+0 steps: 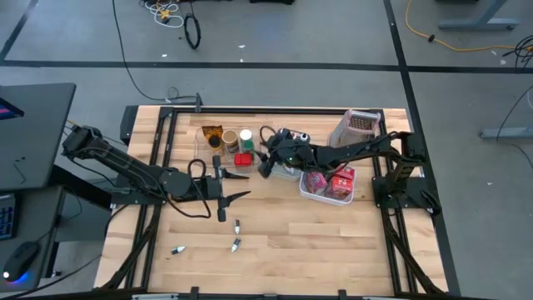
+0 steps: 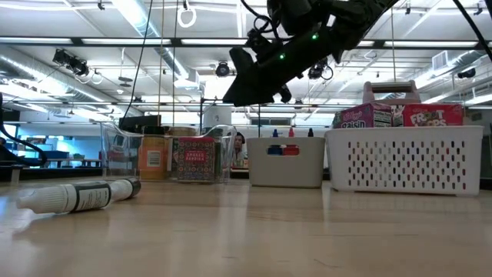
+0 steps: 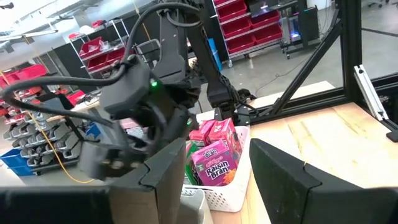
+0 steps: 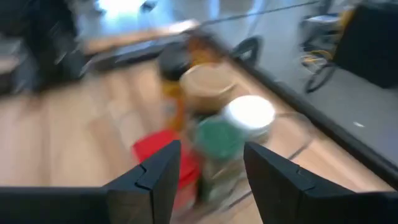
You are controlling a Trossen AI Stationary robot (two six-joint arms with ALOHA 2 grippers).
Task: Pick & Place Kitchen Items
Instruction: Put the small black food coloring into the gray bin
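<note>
right gripper (image 1: 265, 164) hovering open-jawed beside the clear bin (image 1: 223, 140), red box (image 1: 242, 158) just ahead | left gripper (image 1: 236, 185) waiting open mid-table | right arm nearer

High view straight down; low view table-level; both share white basket (image 1: 327, 193) (image 2: 405, 158)

The table (image 1: 316, 242) is pale wood planking with a smooth, matt finish, framed by dark metal rails. At about two o'clock on it, a white perforated plastic basket (image 2: 406, 158) holds glossy printed cardboard boxes (image 3: 216, 158). Beside it at twelve o'clock stands an opaque pale plastic bin (image 2: 123, 154).
</note>
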